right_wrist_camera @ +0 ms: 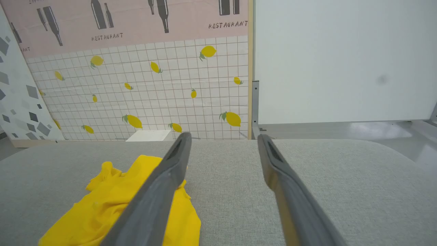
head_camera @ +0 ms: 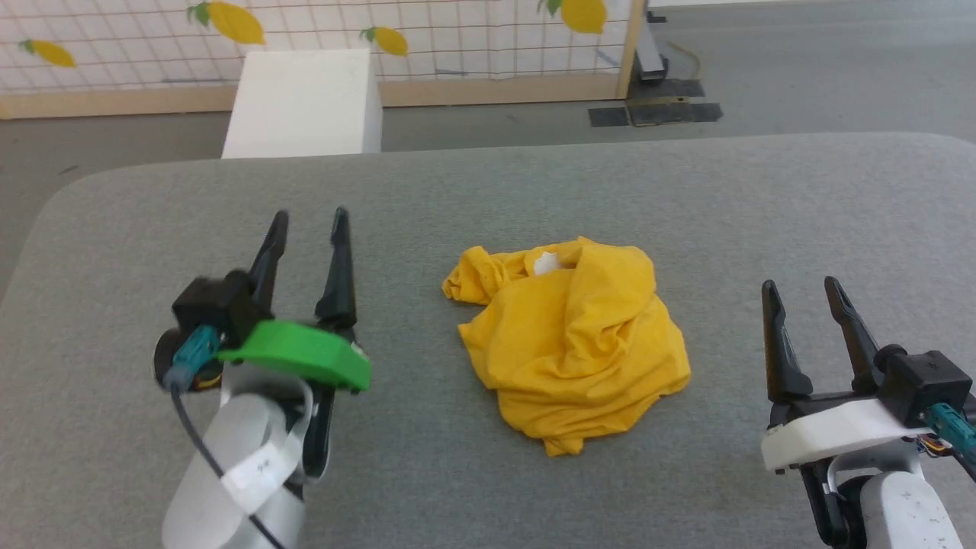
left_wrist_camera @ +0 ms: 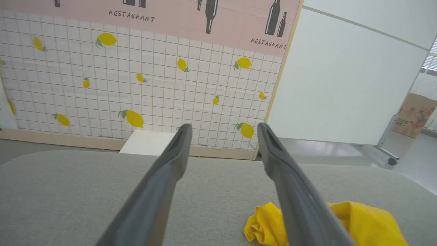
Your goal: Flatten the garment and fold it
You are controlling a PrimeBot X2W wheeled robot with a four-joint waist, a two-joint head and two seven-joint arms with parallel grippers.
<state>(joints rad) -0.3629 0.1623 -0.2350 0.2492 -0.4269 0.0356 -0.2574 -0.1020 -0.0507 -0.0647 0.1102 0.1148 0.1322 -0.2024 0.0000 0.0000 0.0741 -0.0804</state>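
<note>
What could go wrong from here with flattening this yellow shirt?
The garment lies in a crumpled heap, so a pinch may catch several layers and lift it bunched. The open left hand and right hand stand clear of it; hem and sleeves are buried in folds, so either could grab the wrong edge.

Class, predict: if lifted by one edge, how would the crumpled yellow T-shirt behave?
The T-shirt probably flops and drapes: it lies in soft folds. Likely light, since the fabric looks thin. Pushed, it would probably bunch on the grey table rather than slide.
</note>
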